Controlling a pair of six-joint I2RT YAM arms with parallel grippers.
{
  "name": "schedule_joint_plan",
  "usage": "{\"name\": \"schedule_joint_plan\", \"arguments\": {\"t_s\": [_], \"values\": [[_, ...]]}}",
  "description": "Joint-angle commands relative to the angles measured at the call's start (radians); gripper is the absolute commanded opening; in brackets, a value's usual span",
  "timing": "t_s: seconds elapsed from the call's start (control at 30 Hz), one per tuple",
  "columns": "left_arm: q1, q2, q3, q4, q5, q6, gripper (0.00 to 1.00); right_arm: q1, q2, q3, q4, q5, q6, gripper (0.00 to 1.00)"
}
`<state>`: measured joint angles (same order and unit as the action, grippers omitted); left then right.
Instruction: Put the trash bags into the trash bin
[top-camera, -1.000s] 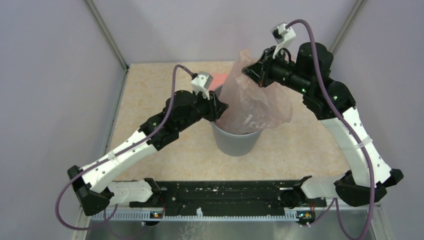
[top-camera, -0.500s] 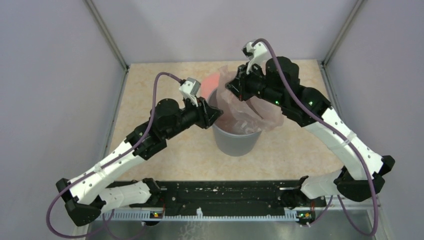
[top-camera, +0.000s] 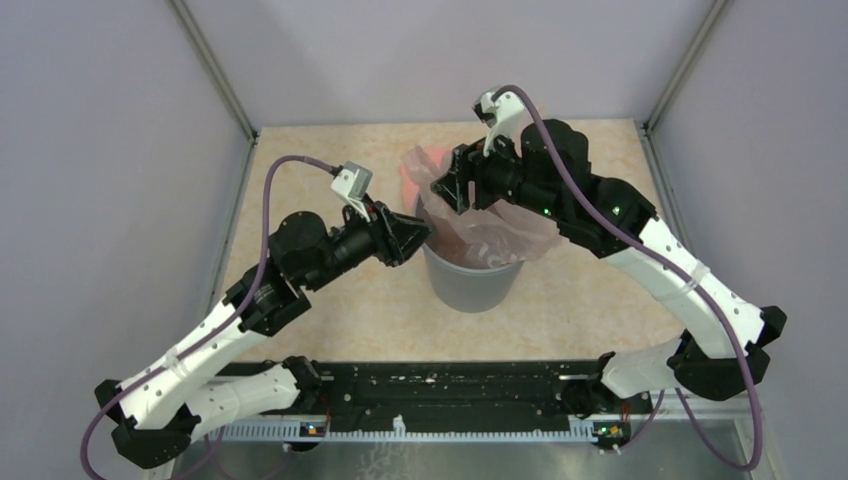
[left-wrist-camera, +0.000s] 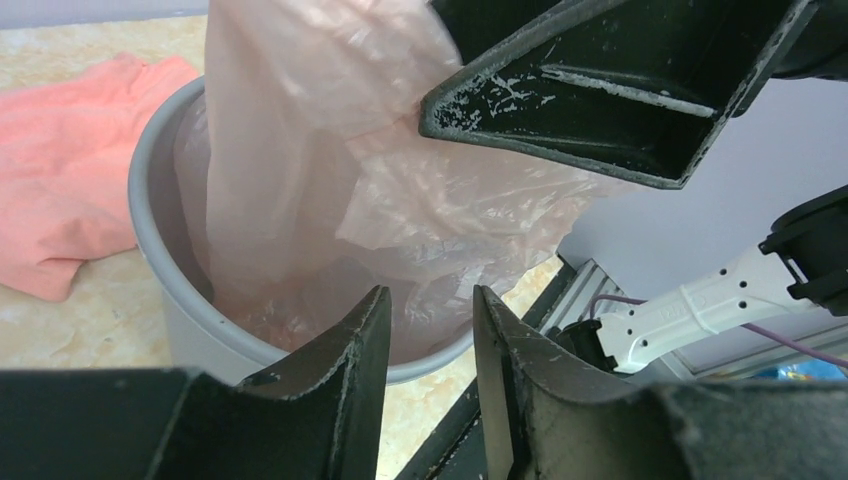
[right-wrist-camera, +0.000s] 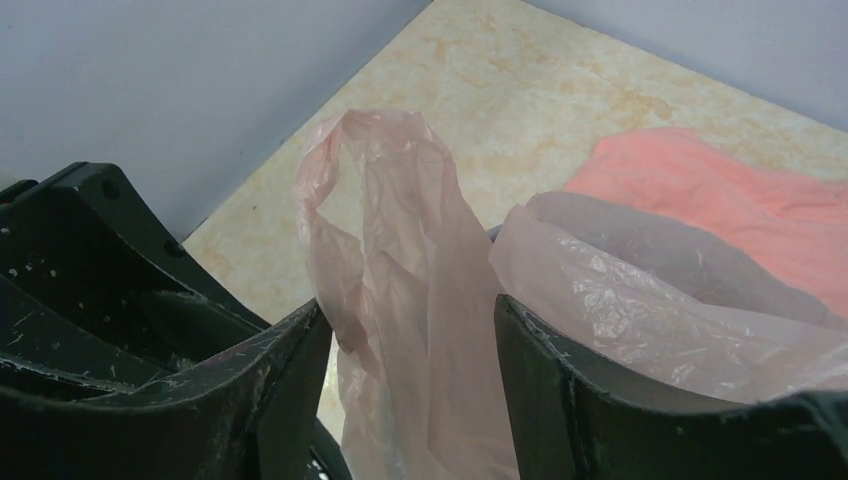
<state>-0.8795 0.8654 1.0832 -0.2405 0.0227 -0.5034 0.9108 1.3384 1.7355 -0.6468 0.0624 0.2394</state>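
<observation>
From above: left fingers (top-camera: 408, 236) slightly parted and empty, tips just off the left rim of the grey bin (top-camera: 470, 285); right fingers (top-camera: 450, 188) spread above the bin's far side, over the pink bag (top-camera: 500, 232). Bag's bottom down inside the bin, the rest billowing over the right and far rim. Bin upright mid-tabletop (top-camera: 320, 170).

Left wrist: narrow gap between the left fingers, nothing in it. Beyond them, bag inside the bin, upper part rising past the rim toward the right fingers overhead. Salmon sheet (left-wrist-camera: 60, 190) crumpled on the tabletop just beside the bin.

Right wrist: right fingers well apart, a loose bag handle standing up between them, not pinched. Another fold of bag against the right-hand finger.
</observation>
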Motion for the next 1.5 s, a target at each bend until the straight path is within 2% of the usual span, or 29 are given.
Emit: {"name": "schedule_joint_plan", "arguments": {"t_s": [0.0, 0.3, 0.4, 0.8, 0.93, 1.03, 1.47], "values": [[-0.001, -0.013, -0.011, 0.072, 0.004, -0.028, 0.45, 0.013, -0.013, 0.065, -0.002, -0.009, 0.005, 0.62], [-0.001, -0.019, -0.027, 0.095, -0.078, -0.07, 0.57, 0.016, -0.017, 0.077, -0.031, -0.037, -0.007, 0.63], [-0.001, -0.042, -0.043, 0.108, -0.086, -0.073, 0.62, 0.019, -0.008, 0.085, -0.063, -0.034, -0.024, 0.6], [-0.001, -0.048, -0.04, 0.045, -0.205, -0.073, 0.67, 0.053, 0.034, 0.081, -0.147, -0.068, -0.083, 0.55], [-0.001, -0.058, -0.039, -0.009, -0.275, -0.07, 0.65, 0.06, 0.029, 0.081, -0.156, 0.007, -0.088, 0.55], [-0.001, -0.072, -0.052, -0.031, -0.299, -0.066, 0.6, 0.06, 0.011, 0.08, -0.143, 0.035, -0.097, 0.55], [-0.001, -0.078, -0.078, -0.063, -0.317, -0.055, 0.46, 0.062, 0.094, 0.095, -0.174, -0.022, -0.141, 0.53]]}}
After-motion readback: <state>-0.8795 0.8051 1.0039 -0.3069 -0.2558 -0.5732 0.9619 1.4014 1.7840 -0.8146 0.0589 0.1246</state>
